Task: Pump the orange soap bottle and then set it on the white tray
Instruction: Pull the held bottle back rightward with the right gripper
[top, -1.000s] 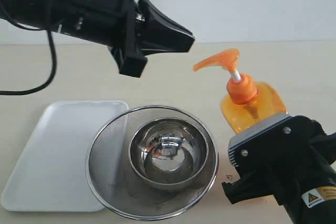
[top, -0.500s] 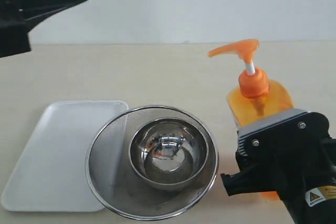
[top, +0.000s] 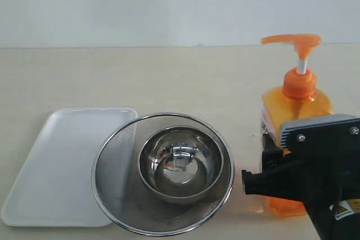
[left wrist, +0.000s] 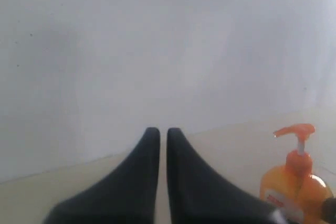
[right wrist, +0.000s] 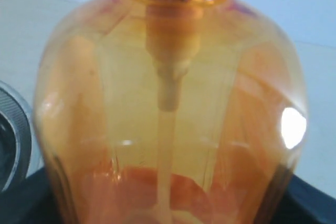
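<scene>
The orange soap bottle [top: 293,111] stands upright at the right of the table, its pump head [top: 292,40] raised on the white stem. My right gripper [top: 281,181] is shut on the bottle's lower body. In the right wrist view the bottle [right wrist: 168,108] fills the picture, with dark fingers [right wrist: 23,200] at both lower corners. The white tray [top: 56,155] lies flat at the left with nothing on its bare part. My left gripper [left wrist: 158,132] is out of the exterior view; it is held high, shut and holding nothing, with the bottle [left wrist: 294,187] far off beside it.
A round steel mesh strainer [top: 112,147] holding a steel bowl [top: 180,164] sits between tray and bottle. Its rim overlaps the tray's right edge. A pale wall runs behind the table.
The left arm has pulled away to the left and out of the exterior view. The bottle, held by my right gripper, has shifted right and gone from tilted to upright.
</scene>
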